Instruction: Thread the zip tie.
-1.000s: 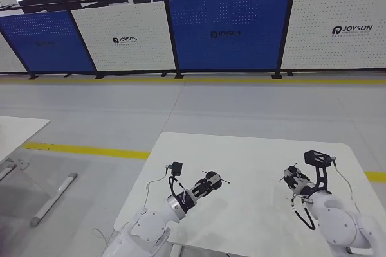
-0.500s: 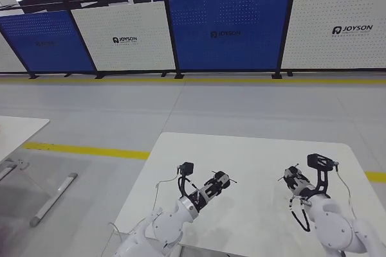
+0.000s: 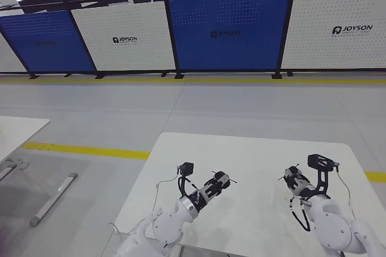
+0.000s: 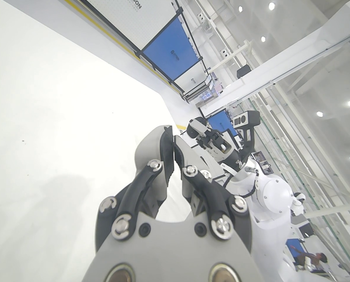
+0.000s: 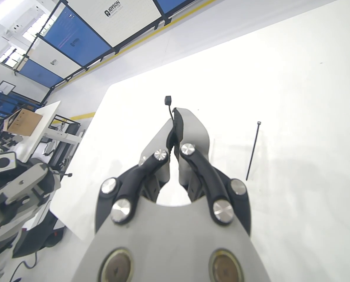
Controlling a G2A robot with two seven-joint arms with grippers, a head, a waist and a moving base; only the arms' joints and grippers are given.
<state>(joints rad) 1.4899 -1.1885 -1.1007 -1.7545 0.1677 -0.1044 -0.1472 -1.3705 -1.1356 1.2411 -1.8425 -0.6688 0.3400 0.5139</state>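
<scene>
the right gripper (image 5: 175, 115) is pinched fully closed on the zip tie (image 5: 167, 100). the tie's square head pokes out just past the fingertips, and its band runs back along the seam between the pads. that head points away from the left gripper (image 4: 172, 132), which is also clamped closed. a thin strip (image 5: 68, 174) juts from the left gripper's tips; i take it for a tie end, though it is too small to be sure.

the two grippers angle toward each other over the near half of the desk, well apart. the coming move seems to turn on closing that gap and lining one tie's thin end up with the opening in the other's head. neither arm looks clearly nearer to the meeting point.

a spare zip tie (image 5: 252, 151) lies flat on the desk just beside the right gripper, its long axis roughly along the gripper's own. both arms hang above the surface, not resting on it.
</scene>
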